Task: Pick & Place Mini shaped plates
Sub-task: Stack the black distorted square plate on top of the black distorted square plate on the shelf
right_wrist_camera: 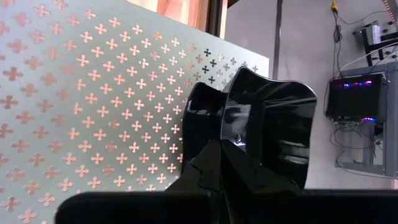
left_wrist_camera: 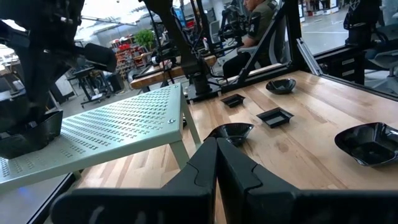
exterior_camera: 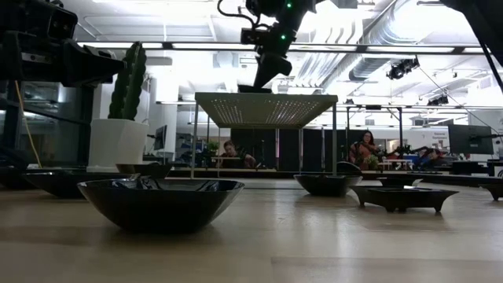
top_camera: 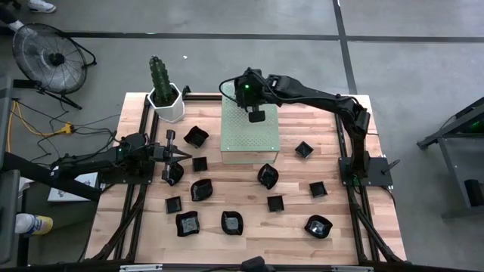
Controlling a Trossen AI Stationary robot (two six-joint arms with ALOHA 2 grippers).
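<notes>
Several small glossy black plates lie on the wooden table around a pale green perforated block (top_camera: 250, 136), among them a square one (top_camera: 200, 163) and a wavy one (top_camera: 202, 190). My right gripper (top_camera: 255, 113) reaches over the block's far part and is shut on one black plate (right_wrist_camera: 273, 118). This plate also shows in the left wrist view (left_wrist_camera: 28, 134), low over the block's top (left_wrist_camera: 118, 127). My left gripper (top_camera: 180, 155) hovers shut at the table's left, pointing toward the block, with nothing between its fingers (left_wrist_camera: 205, 165). My right gripper pinches the black plate by the rim of one side wall (right_wrist_camera: 231, 134) between its two fingers (right_wrist_camera: 208, 162), coming from above. The plate hangs tilted below the fingers, close over the block's perforated top (right_wrist_camera: 93, 106). Whether it touches the block, I cannot tell.
A white hexagonal pot with a cactus (top_camera: 166, 102) stands at the far left corner. The block stands on thin legs (exterior_camera: 334, 141), raised off the table. More plates lie to its right (top_camera: 303, 149) and along the near side (top_camera: 318, 226). A person sits beyond the table (exterior_camera: 229, 149).
</notes>
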